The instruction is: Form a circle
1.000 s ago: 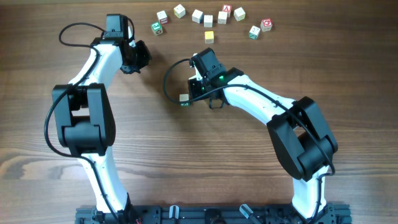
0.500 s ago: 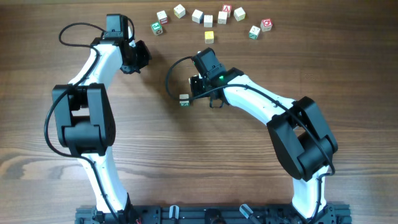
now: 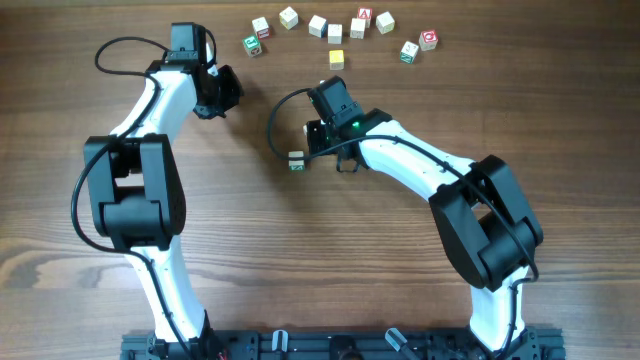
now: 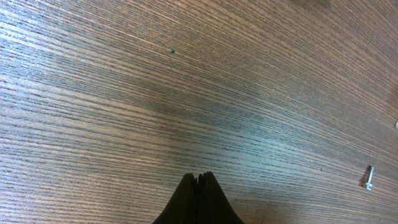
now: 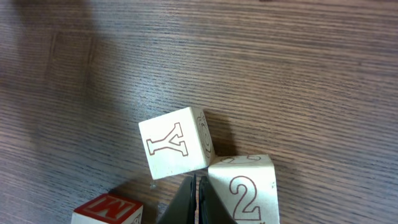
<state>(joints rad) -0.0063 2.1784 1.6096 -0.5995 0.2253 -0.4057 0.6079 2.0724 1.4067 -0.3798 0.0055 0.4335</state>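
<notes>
No full circle shows. In the right wrist view three pale letter cubes sit close together: a Y cube (image 5: 176,149), a 2 cube (image 5: 244,190) and a red-topped M cube (image 5: 109,211). My right gripper (image 5: 194,182) is shut and empty, its tip wedged between the Y and 2 cubes. From overhead the right gripper (image 3: 318,143) covers most of the group, and one cube (image 3: 297,160) shows at its left. My left gripper (image 3: 228,92) is shut over bare wood, also empty in its own view (image 4: 198,178).
An arc of several similar cubes (image 3: 317,25) runs along the table's far edge, with a single yellow cube (image 3: 336,59) just in front of it. A small screw (image 4: 368,177) lies on the wood at the right of the left wrist view.
The right gripper has edged slightly away from the cube at its left, leaving a small gap. The left arm has not moved.
</notes>
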